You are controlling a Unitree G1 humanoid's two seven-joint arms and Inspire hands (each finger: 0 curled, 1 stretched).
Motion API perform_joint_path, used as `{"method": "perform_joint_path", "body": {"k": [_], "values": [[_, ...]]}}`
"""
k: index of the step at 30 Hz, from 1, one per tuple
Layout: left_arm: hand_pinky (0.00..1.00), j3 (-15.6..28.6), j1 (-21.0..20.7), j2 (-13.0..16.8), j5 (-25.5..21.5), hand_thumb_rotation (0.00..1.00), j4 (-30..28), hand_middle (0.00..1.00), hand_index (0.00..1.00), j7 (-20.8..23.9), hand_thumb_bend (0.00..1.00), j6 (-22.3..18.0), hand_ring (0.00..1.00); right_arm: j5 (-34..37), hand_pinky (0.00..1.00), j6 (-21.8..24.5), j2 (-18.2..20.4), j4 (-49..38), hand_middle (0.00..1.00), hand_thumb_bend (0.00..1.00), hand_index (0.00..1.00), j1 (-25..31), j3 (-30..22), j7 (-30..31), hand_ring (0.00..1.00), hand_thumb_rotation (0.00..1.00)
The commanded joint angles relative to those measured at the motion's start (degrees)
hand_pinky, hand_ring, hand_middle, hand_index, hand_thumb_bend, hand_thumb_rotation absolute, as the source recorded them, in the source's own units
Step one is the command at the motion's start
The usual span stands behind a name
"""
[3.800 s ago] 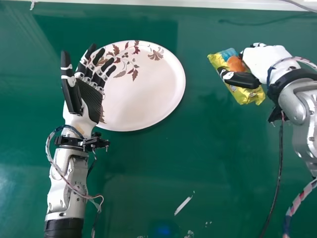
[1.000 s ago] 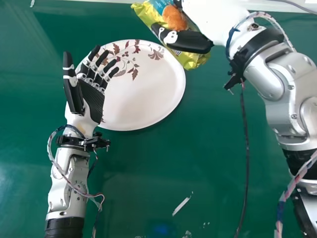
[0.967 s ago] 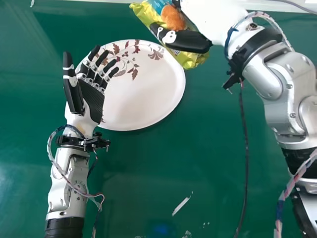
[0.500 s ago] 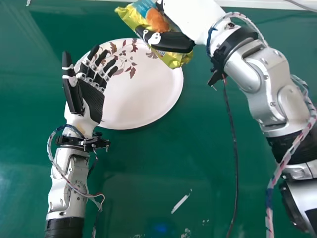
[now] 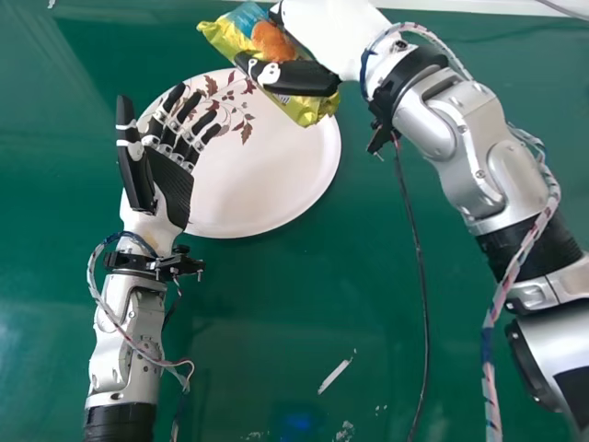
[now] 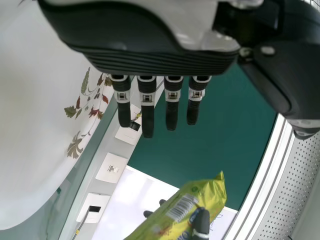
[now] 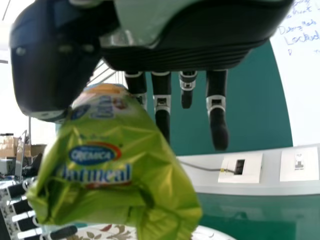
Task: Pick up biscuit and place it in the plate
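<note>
Desk (image 5: pixel 276 304): green surface, bordered along its far side by a pale strip (image 5: pixel 479 20). A thin white scrap (image 5: pixel 334 376) and small white flecks (image 5: pixel 345 431) lie on its near part. Background, right wrist view: green panel (image 7: pixel 250 110) beside a whiteboard (image 7: pixel 305 100) with blue handwriting; white socket plates (image 7: pixel 299 165), one holding a cable (image 7: pixel 195 166); brown boxes (image 7: pixel 7 148). Left wrist view: perforated panel (image 6: pixel 287 185) beside a white frame (image 6: pixel 264 175).

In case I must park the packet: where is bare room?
Bare: the plate, near half, and the table between plate, left arm and white streak. Crowded, in the head view: the plate's left side, behind the left hand, and its far rim, behind the packet and right hand.
</note>
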Motion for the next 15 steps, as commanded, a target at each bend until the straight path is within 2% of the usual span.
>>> {"method": "perform_joint_path", "body": {"k": [1,11,12,15], "values": [[0.85,0.1,0.2,0.0,-0.2,0.69,-0.1,0.9,0.91,-0.2,1.0,0.2,0.83,-0.1,0.24,-0.9,0.4,1.5,0.48,0.5,0.51,-2.5,1.0,-1.1,0.44,0.0],[0.85,0.3,-0.1,-0.1,-0.2,0.66,0.5,0.88,0.9,-0.5,1.0,-0.4,0.81,-0.1,0.24,-2.6,2.1,8.7,0.48,0.5,0.5,-6.7,3.7,-1.6,0.44,0.0],[0.84,0.3,-0.1,-0.1,-0.2,0.66,0.6,0.88,0.9,-0.6,1.0,-0.5,0.81,-0.1,0.24,-2.9,2.2,9.5,0.49,0.5,0.52,-7.1,4.0,-1.7,0.41,0.0],[0.83,0.4,-0.1,-0.1,-0.2,0.65,0.7,0.88,0.89,-0.7,1.0,-0.7,0.81,-0.2,0.24,-3.8,2.6,11.9,0.48,0.5,0.51,-8.4,4.9,-1.9,0.44,0.0]]}}
